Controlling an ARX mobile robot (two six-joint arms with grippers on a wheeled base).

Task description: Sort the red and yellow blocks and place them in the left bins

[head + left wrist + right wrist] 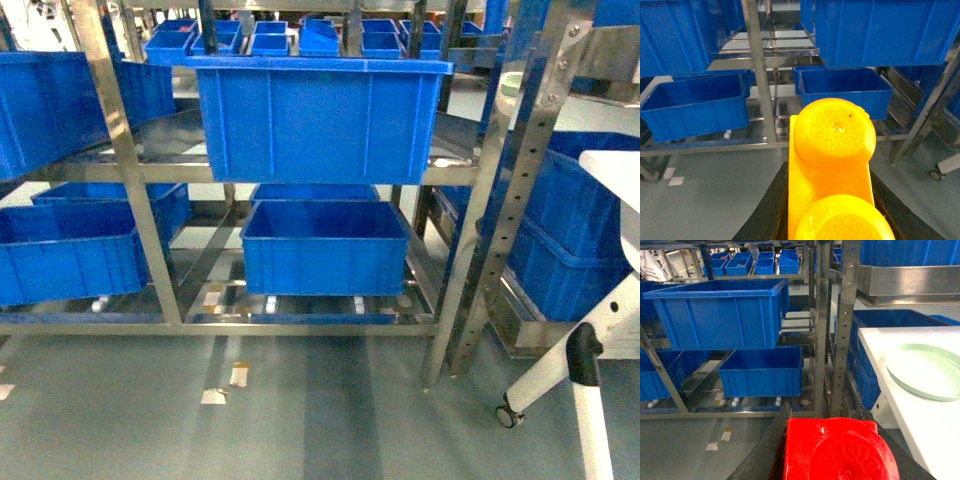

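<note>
I'm carrying both blocks to the rack: left pincer [832, 220] clamps the yellow brick [832, 170], right pincer [832, 455] clamps the red brick [835, 450]; next, reach the left bins [65, 255].

Even, cool overhead light fills my head view, with pale streaks of glare on the grey floor [300, 400] at the bottom and on the steel rack [130, 170]. Shadows sit soft under the shelves. Lower right of my right wrist view blows out white. The yellow block [832, 165] and red block [835, 450] loom close, glossy, slightly soft, with small highlights
</note>
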